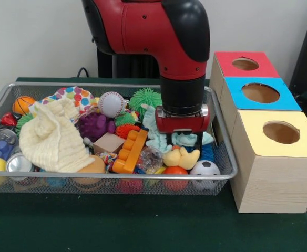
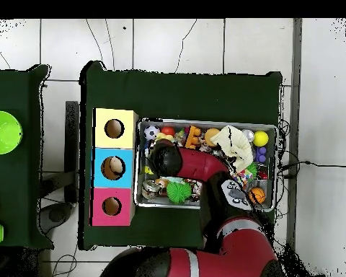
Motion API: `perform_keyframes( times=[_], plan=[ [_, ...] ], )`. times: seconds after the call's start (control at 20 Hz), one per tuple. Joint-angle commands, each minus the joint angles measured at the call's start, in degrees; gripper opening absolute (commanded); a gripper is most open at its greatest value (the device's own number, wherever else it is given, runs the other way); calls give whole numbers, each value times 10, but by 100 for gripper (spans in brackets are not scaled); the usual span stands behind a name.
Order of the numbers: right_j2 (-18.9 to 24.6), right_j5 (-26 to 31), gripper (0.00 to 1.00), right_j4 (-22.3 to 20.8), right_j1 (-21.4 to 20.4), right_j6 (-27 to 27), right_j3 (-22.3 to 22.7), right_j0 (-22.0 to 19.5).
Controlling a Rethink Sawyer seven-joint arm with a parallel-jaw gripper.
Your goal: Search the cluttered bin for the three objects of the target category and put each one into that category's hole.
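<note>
The wire mesh bin [image 1: 116, 178] is full of toys; it also shows in the overhead view [image 2: 205, 121]. A yellow rubber duck [image 1: 182, 157] with an orange beak lies near the bin's front right. My gripper [image 1: 182, 128] is lowered into the bin right above and behind the duck, its tips hidden in the clutter. In the overhead view the arm covers the gripper [image 2: 161, 157]. The red-topped box's hole [image 1: 245, 64] is the farthest of the boxes to the right of the bin, and shows in the overhead view [image 2: 112, 206]. No other yellow-orange figure shows clearly.
A blue-topped box [image 1: 260, 93] and a yellow-topped box [image 1: 280, 132] stand in a row with the red one. The bin holds a cream knitted cloth [image 1: 53, 139], baseball [image 1: 111, 104], green spiky ball [image 1: 145, 98], orange brick toy [image 1: 130, 152] and soccer ball [image 1: 205, 169].
</note>
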Motion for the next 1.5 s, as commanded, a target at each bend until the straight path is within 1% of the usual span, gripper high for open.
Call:
perform_keyframes(
  times=[0.05, 0.15, 0.2, 0.35, 0.5, 0.75, 0.85, 0.95, 1.1, 1.25, 1.35, 1.5],
  plan=[
    [49, -44, 100, -26, 9, 56, 0, -19],
    [52, -26, 100, -18, -2, 57, 3, -17],
    [53, -23, 100, -16, 0, 56, -6, -15],
    [59, -6, 100, -12, -4, 50, -12, -17],
    [60, 14, 100, -3, -25, 56, -2, -14],
    [71, 49, 100, 9, -61, 54, 17, -22],
    [69, 61, 100, 12, -70, 54, 17, -22],
    [70, 62, 100, 12, -69, 54, 14, -24],
    [77, 41, 100, 8, -51, 55, 10, -32],
    [75, 39, 100, 9, -45, 59, 0, -27],
    [74, 31, 100, 8, -42, 62, 1, -25],
    [74, 21, 100, 0, -33, 56, -6, -25]
  ],
)
